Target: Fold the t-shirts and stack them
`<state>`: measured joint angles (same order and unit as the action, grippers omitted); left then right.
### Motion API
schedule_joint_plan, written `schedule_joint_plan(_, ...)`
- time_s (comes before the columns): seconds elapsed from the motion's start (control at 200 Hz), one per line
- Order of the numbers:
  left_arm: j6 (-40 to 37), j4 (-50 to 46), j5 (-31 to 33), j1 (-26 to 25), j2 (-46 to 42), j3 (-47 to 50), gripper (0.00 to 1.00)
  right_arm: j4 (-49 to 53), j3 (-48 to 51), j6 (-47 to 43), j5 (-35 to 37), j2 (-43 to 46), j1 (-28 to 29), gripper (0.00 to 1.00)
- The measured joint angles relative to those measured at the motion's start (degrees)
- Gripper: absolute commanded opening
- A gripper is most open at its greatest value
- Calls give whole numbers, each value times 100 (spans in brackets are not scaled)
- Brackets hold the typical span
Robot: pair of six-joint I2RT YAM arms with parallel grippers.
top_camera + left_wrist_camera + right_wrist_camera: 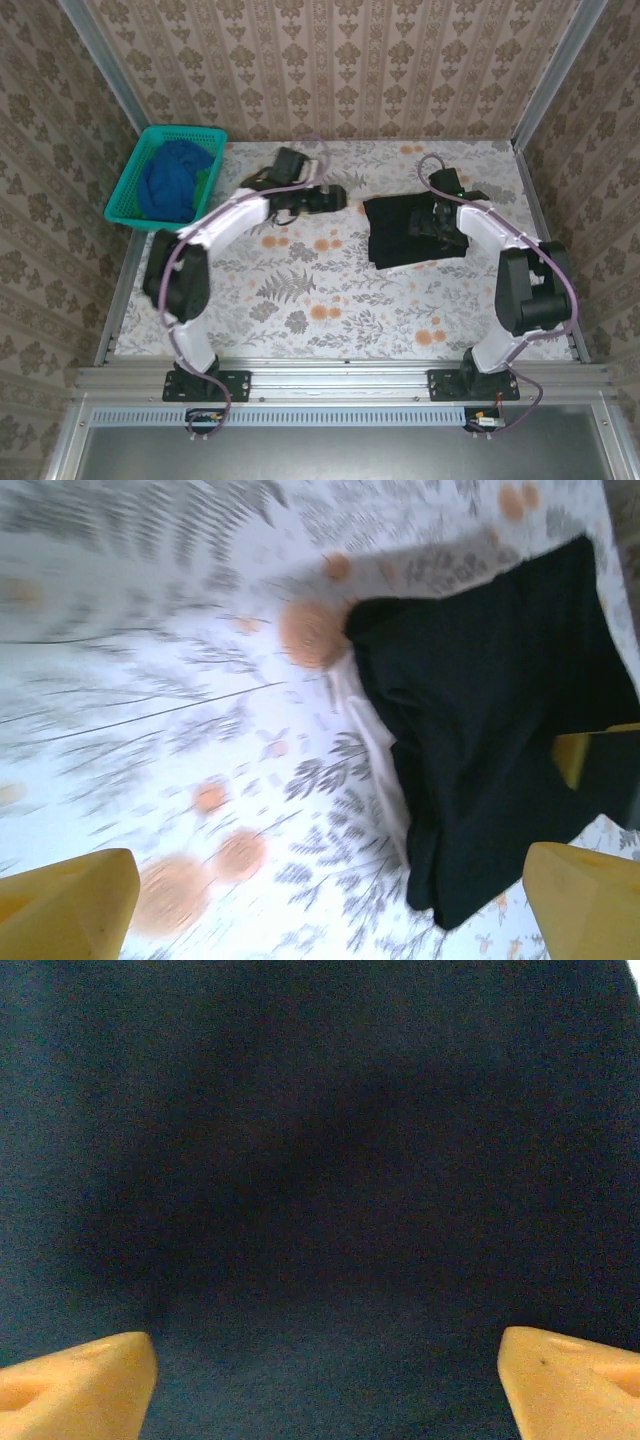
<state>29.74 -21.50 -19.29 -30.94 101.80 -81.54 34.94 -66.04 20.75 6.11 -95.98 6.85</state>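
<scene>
Meanwhile, the folded black t-shirt (410,232) lies on the floral table (300,290), a pale cloth edge (375,760) peeking from beneath it. The left gripper (333,197), jaws spread wide, hovers just left of it. The right gripper (325,1370), fingers likewise apart, hangs over its cloth. Far left of the shirt, a blue t-shirt (170,182) sits heaped in a teal basket (124,192).

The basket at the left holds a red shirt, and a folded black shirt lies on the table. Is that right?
Not quite. The basket holds a blue shirt, not a red one; the top view shows it. The folded black shirt does lie on the table.
</scene>
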Motion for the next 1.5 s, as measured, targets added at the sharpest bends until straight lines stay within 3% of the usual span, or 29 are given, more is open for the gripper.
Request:
schedule_joint_plan(0.215, -70, 310, 203, 960, -1484, 1521, 100, 308, -369, -160, 446, -378, 101, 100)
schedule_joint_plan(0.405, -199, 282, 212, 1311, -1770, 2186, 100, 525, -367, -297, 730, -57, 256, 100)
schedule_joint_plan(0.555, -313, 264, 195, 1460, -1856, 2306, 100, 361, -393, -299, 846, 560, 1032, 100)
schedule_joint_plan(0.68, -417, 258, 162, 1504, -1926, 2367, 100, 177, -601, -297, 752, 227, 1349, 100)
schedule_joint_plan(0.855, -562, 155, 155, 1648, -2317, 2699, 100, 157, -813, -317, 761, -719, 1263, 100)
schedule_joint_plan(1.04, -647, 59, 155, 2006, -2610, 2962, 100, 308, -1045, -621, 758, -1102, 1130, 100)
schedule_joint_plan(1.37, -758, 20, 107, 2249, -2612, 2981, 100, 651, -2400, -1493, 680, -2013, -26, 100)
schedule_joint_plan(1.5, -787, 13, 92, 2319, -2612, 2981, 100, 769, -2583, -1543, 743, -1851, 39, 100)
